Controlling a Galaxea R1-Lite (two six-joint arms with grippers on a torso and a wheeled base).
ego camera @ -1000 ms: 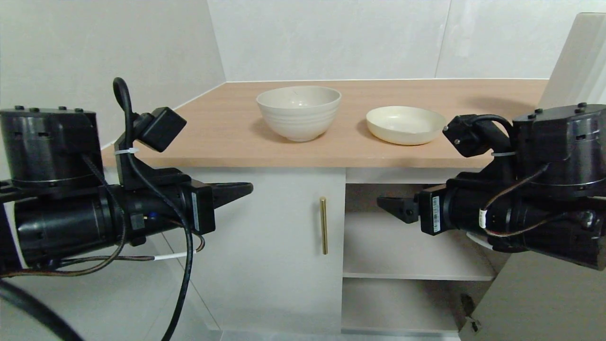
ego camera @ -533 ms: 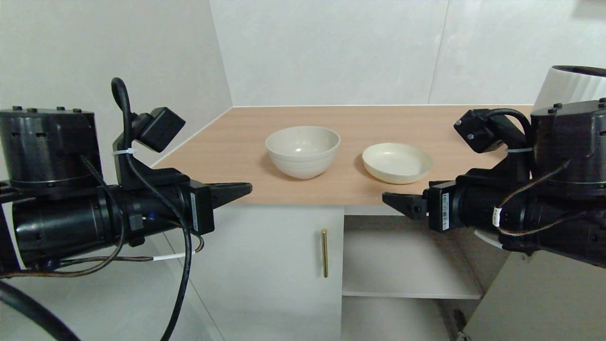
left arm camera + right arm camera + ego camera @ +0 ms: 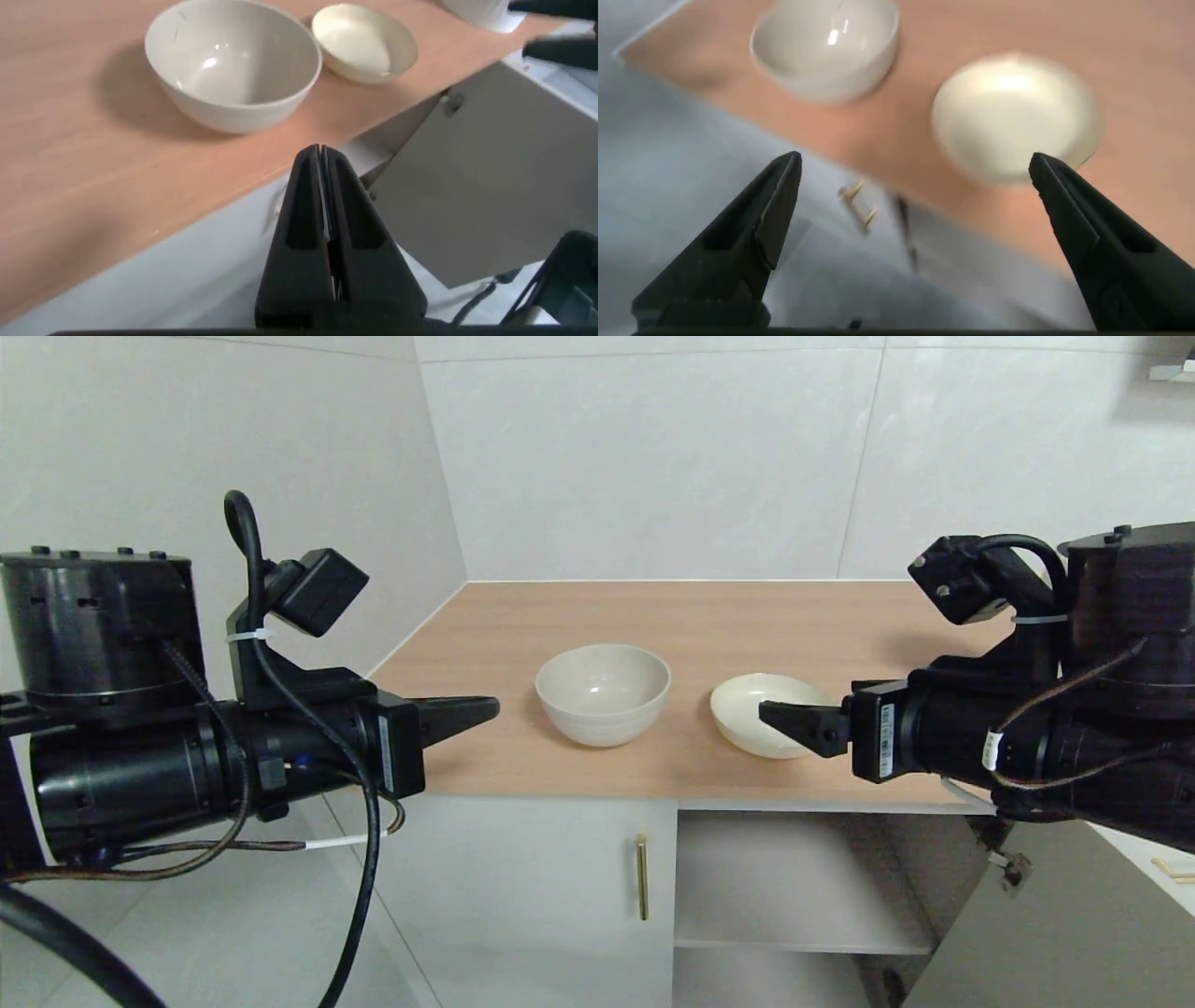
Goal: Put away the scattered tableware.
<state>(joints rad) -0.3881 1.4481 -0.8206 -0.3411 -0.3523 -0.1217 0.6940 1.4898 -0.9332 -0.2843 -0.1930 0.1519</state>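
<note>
- Tiled walls back a wooden counter (image 3: 653, 616) in the head view. A bowl (image 3: 603, 693) sits at centre frame and a dish (image 3: 736, 721) just right of it, apart, both near the front edge. The left gripper (image 3: 485, 709) hangs left of centre. The right gripper (image 3: 780, 717) overlaps the dish from the right; its height above the dish is unclear. At the lower right, a cabinet shelf (image 3: 794, 887) stands open.
- Left wrist view: the left gripper (image 3: 322, 187) has its fingers pressed together, short of the counter edge, with the bowl (image 3: 234, 61) and dish (image 3: 364, 42) beyond. The open door (image 3: 486, 177) is plain here, as it is in the head view.
- Right wrist view: the right gripper (image 3: 915, 163) is spread wide, with the dish (image 3: 1015, 117) beyond the tip of the right-hand finger and the bowl (image 3: 825, 42) off to one side. The head view hides that spread.
- Risks, as I judge them: a finger landing on the shallow rim could tip the dish, shove it into the bowl or push it off the edge. The glaze may slip, and the door could get clipped on the way to the shelf.
</note>
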